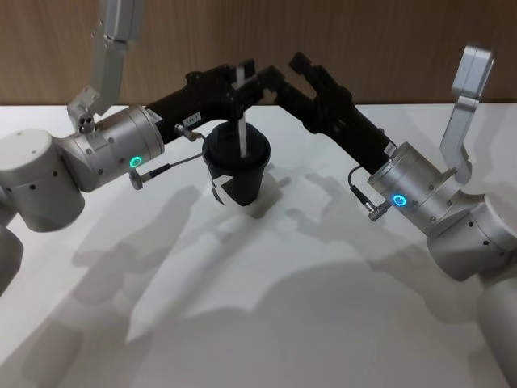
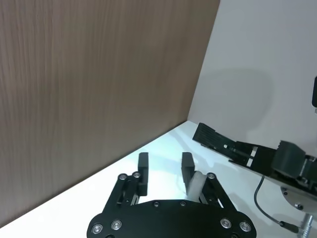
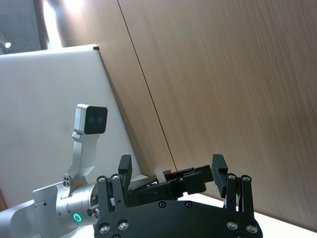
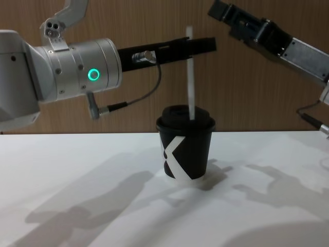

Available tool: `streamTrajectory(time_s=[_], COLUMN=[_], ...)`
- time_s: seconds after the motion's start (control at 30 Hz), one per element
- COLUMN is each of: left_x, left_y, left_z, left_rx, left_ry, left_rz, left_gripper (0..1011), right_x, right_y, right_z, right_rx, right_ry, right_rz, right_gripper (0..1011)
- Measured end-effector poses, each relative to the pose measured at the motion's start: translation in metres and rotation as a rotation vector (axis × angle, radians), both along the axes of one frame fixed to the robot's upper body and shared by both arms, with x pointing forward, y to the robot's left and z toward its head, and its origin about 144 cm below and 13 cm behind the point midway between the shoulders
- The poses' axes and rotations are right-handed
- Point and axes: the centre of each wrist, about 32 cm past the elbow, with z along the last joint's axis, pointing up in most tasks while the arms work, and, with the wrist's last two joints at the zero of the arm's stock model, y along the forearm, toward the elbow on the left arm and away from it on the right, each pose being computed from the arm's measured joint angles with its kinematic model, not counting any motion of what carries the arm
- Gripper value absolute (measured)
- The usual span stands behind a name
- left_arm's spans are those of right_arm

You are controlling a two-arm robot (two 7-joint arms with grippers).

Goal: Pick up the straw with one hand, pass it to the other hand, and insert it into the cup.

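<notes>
The black cup with a white K mark stands upright on the white table. The white straw stands in its lid, rising well above it. My left gripper reaches in at the straw's upper part. Its fingers are apart, and the straw lies against the side of one finger near its base. My right gripper hangs open just beyond, above and right of the cup, holding nothing. The straw's tip shows past it.
The white table stretches wide in front of the cup. A wooden wall closes off the far side just behind the cup and both grippers.
</notes>
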Motion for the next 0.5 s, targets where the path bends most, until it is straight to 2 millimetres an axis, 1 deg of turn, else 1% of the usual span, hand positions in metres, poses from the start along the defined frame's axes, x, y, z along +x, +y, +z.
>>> streamTrajectory(time_s=[0.03, 0.1, 0.13, 0.2, 0.27, 0.37, 0.4, 0.47, 0.5], left_x=[-0.0001, -0.0005, -0.0008, -0.0015, -0.0025, -0.0038, -0.0047, -0.0066, -0.0066], left_y=[0.0000, 0.0000, 0.0002, 0.0008, 0.0021, 0.0035, 0.0044, 0.0062, 0.0062], left_z=[-0.0005, -0.0013, -0.0023, -0.0035, -0.0042, -0.0046, -0.0049, -0.0053, -0.0053], left_rx=[0.001, 0.003, 0.004, 0.005, 0.005, 0.005, 0.004, 0.002, 0.002], left_ry=[0.000, 0.000, 0.001, 0.001, 0.001, 0.001, 0.001, 0.000, 0.000], left_rz=[0.001, 0.003, 0.005, 0.010, 0.014, 0.017, 0.019, 0.022, 0.022], left_gripper=[415, 457, 514, 570, 657, 715, 770, 833, 833], right_x=[0.0000, 0.0000, 0.0000, 0.0000, 0.0000, -0.0004, -0.0007, -0.0016, -0.0018], right_y=[0.0000, 0.0000, 0.0000, 0.0000, 0.0000, -0.0005, -0.0005, -0.0011, -0.0013], right_z=[0.0000, 0.0000, 0.0000, 0.0000, 0.0000, -0.0005, -0.0007, -0.0014, -0.0014], right_rx=[0.000, 0.000, 0.000, 0.000, 0.000, -0.002, -0.002, -0.003, -0.003], right_ry=[0.000, 0.000, 0.000, 0.000, 0.000, 0.001, 0.001, 0.002, 0.001], right_rz=[0.000, 0.000, 0.000, 0.000, 0.000, 0.000, 0.000, 0.000, 0.000], right_gripper=[1001, 1001, 1001, 1001, 1001, 1001, 1001, 1001, 1001])
